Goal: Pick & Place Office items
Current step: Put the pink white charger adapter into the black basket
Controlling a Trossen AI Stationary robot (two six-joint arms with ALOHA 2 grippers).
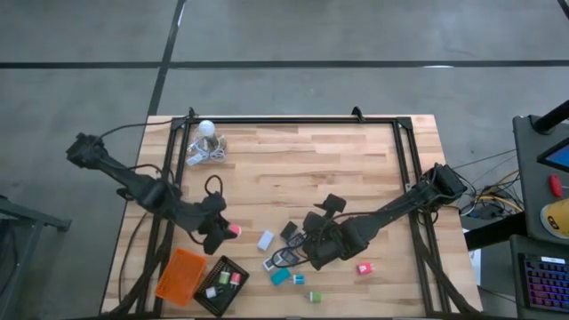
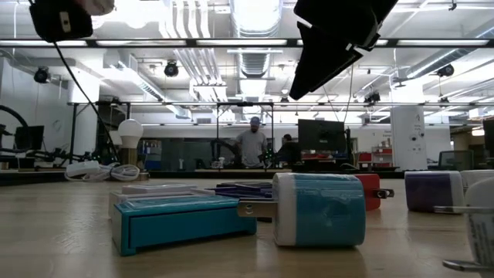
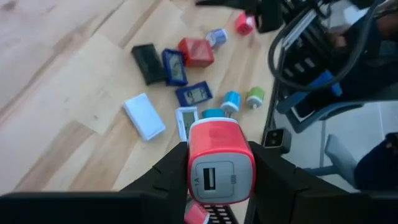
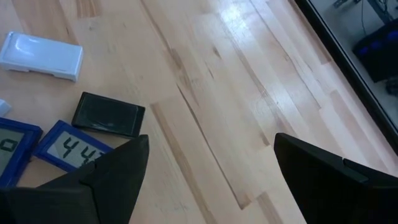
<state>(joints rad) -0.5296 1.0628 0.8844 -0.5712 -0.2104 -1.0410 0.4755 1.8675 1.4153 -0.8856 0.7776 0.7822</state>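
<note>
One red charger block (image 3: 221, 165) sits clamped between the left gripper's (image 1: 222, 231) jaws, at lower left of the high view, above and just up-frame of the black tray (image 1: 222, 284), with the orange tray (image 1: 180, 276) to its left. The drop appears to lie down-frame of the jaws. The right gripper (image 1: 313, 249), jaws wide and empty, hovers at lower centre over the remaining office items (image 1: 283, 258) scattered on the counter (image 1: 356, 160).
</note>
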